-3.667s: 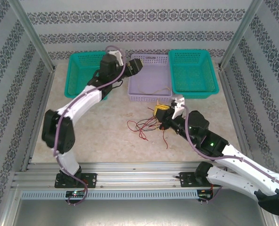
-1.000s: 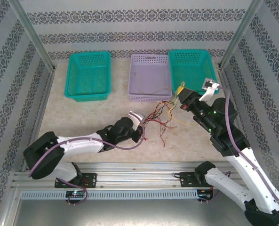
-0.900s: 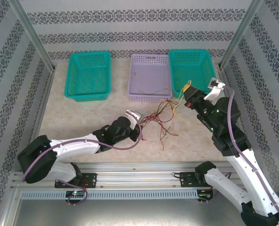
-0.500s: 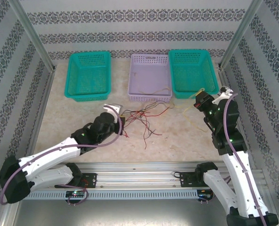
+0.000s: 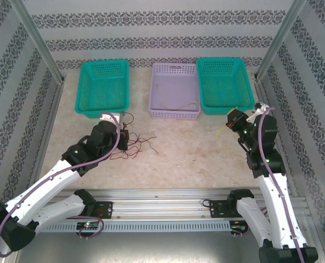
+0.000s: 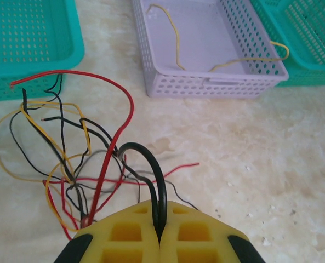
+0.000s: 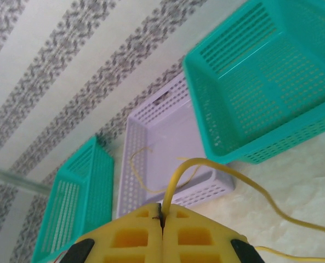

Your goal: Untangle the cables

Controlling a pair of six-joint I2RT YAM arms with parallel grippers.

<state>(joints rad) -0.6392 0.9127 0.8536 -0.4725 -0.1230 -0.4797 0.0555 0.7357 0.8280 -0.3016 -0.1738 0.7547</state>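
I noted left gripper (image 6: 159, 215) pinching a black wire (image 6: 147, 160) from the tangle (image 5: 132, 147), centre left. Right gripper (image 7: 162, 211) pinched a yellow wire (image 7: 176, 179), well clear of it. Most was left to separate.

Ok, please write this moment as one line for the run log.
left claw: shut on black cable | right claw: shut on yellow cable | tangle: on table by left claw | yellow cable: apart from tangle

The desk (image 5: 195, 148) lies bare across the middle of the frame; three baskets (image 5: 175, 114) line the upper edge, and tangled cables (image 5: 130, 147) clutter the centre-left.
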